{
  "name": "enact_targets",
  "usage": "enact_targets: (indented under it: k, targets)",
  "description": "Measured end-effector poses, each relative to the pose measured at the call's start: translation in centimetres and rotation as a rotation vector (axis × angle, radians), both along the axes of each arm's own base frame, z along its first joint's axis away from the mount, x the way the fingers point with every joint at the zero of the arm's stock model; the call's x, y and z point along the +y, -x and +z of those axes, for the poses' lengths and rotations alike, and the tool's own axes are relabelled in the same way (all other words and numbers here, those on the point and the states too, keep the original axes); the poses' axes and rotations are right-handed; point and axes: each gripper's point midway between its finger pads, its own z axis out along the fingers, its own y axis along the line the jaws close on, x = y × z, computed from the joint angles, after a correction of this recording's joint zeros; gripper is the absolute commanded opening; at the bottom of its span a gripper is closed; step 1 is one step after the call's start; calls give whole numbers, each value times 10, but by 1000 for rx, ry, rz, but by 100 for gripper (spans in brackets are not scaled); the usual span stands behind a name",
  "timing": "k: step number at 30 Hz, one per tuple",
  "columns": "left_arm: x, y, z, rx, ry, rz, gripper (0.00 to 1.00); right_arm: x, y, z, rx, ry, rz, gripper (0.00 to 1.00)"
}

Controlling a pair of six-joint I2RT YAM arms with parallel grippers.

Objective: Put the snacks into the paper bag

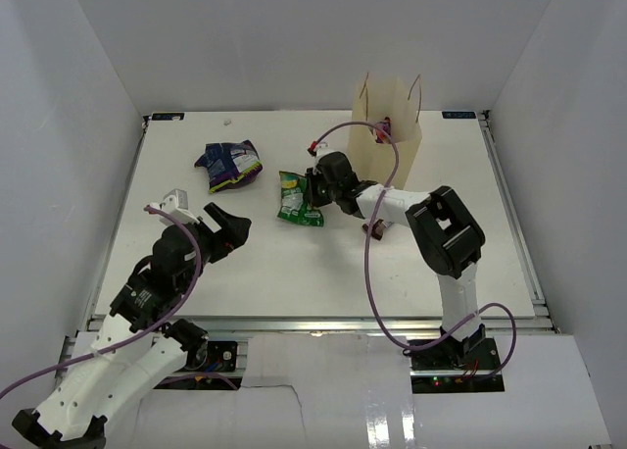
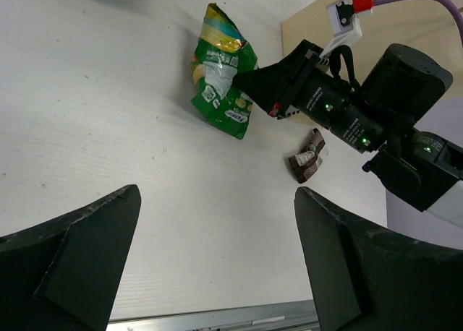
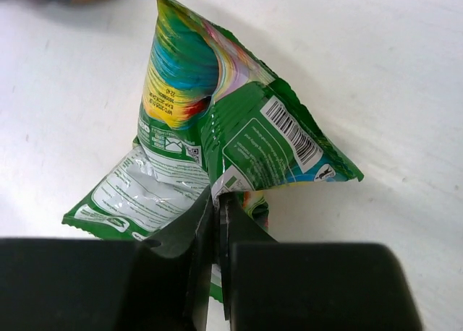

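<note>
My right gripper point(image 1: 312, 187) is shut on the green-white pack point(image 1: 294, 198), pinching its edge at mid table; the pack fills the right wrist view point(image 3: 217, 136) and shows in the left wrist view point(image 2: 221, 78). The paper bag point(image 1: 387, 130) stands upright behind the right arm at the back. The purple-blue bag lies at the back left. A brown chocolate bar point(image 2: 307, 157) lies near the right arm, also in the top view point(image 1: 373, 229). My left gripper point(image 1: 227, 229) is open and empty over bare table at the front left.
White walls enclose the table on three sides. The right arm's purple cable point(image 1: 370, 263) loops over the table's front middle. The metal rail point(image 1: 313, 322) runs along the near edge.
</note>
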Motion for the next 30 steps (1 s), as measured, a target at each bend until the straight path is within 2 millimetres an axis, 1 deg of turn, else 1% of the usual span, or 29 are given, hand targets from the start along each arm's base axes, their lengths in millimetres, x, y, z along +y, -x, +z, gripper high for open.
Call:
enact_targets:
  k: [2,5,8,9,10,12,14,16,18,20,23,25,26,28,30]
  targets:
    - [-1,-1,0,-7,0,-2,98,0,14,3,-6,9,83,8]
    - [0,-1,-1,-14,-7,-6,98,6,36,11,-12,10,242,8]
    - [0,-2,2,-28,-12,-10,98,12,66,26,-16,1,444,8]
    - [0,-2,3,-34,-15,-11,98,13,76,34,-26,-3,511,8]
    - [0,-2,4,-40,-14,-11,98,13,85,43,-37,-7,565,8]
    - [1,-1,8,-58,-12,-11,98,11,101,67,-86,-15,677,8]
    - [2,-1,13,-77,-7,-10,98,10,113,99,-156,-28,763,8]
    - [3,-1,16,-96,0,-8,98,6,118,139,-254,-40,820,8]
    - [4,-1,15,-105,1,-6,98,-1,116,180,-359,-47,843,8]
    - [4,-1,11,-102,-3,-8,98,-12,108,223,-466,-48,831,8]
    - [3,-3,6,-99,-10,-9,98,-36,87,285,-612,-36,760,8]
    - [2,-4,5,-99,-16,-12,98,-58,66,326,-712,-15,674,8]
    - [1,-5,5,-100,-17,-13,98,-68,58,341,-749,-4,636,8]
    - [-1,-7,5,-107,-17,-18,98,-94,39,368,-807,30,538,8]
    - [-2,-8,4,-109,-19,-24,98,-120,20,387,-848,74,431,8]
